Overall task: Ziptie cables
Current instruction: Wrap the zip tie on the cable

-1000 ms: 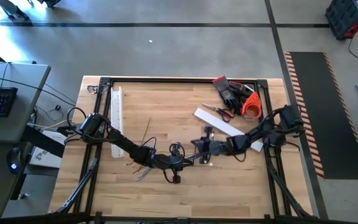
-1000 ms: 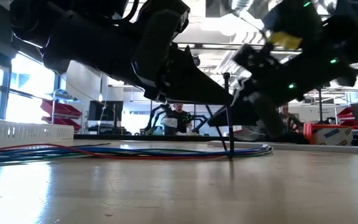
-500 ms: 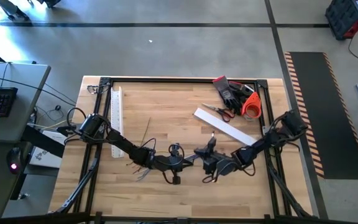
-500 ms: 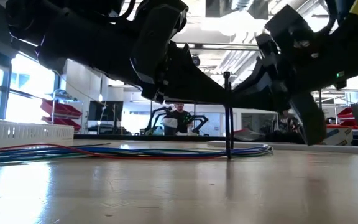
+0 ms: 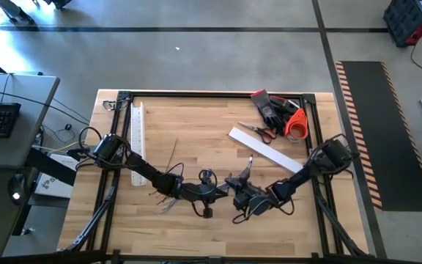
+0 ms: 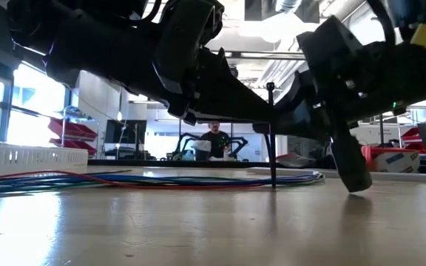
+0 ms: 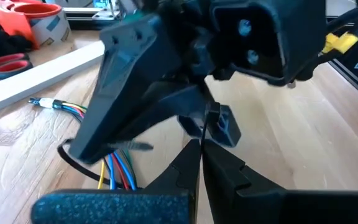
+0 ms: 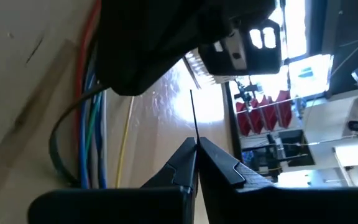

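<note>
Cables (image 6: 146,179), limp and thin, lie flat on smooth wood table (image 6: 213,229). Left gripper (image 5: 226,188) pinches a stiff dark ziptie (image 6: 271,133); right gripper (image 8: 196,144) is clamped on its thin tail.

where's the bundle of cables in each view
High view: cables at the table's near middle, under the left arm.
Low view: lying flat across the left and centre.
Left wrist view: coloured strands low, left of centre.
Right wrist view: along the left side.
Shared landmark: the ziptie looped round them.
</note>
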Robot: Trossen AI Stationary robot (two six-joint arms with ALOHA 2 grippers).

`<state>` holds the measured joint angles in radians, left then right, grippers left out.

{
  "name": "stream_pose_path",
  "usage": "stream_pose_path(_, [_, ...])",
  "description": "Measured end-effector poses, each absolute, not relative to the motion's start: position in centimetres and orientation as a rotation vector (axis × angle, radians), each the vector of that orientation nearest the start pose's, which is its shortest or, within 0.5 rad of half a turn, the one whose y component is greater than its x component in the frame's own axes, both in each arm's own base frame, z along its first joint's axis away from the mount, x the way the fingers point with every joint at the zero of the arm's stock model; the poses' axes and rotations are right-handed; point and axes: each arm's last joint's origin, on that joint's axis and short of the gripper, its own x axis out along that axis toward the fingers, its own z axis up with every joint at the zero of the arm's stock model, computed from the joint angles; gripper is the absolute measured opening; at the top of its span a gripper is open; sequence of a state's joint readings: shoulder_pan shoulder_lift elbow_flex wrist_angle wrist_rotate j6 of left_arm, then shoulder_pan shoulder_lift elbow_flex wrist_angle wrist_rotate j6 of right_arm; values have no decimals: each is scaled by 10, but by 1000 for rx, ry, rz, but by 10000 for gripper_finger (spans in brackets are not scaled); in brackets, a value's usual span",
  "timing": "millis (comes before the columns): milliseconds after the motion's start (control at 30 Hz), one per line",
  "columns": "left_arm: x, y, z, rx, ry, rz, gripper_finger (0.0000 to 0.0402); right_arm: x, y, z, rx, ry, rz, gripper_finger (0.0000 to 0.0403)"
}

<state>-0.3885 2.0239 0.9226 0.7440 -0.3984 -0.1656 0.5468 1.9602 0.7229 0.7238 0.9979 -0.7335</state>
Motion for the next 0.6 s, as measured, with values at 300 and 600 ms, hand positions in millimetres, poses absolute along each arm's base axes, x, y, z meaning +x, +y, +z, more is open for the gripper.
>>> stream_pose_path(300, [363, -137, 115, -67, 349, 15, 0, 292, 159, 100, -1135, 498, -299, 0])
stream_pose_path(600, [363, -137, 115, -68, 350, 13, 0, 289, 164, 100, -1166, 493, -286, 0])
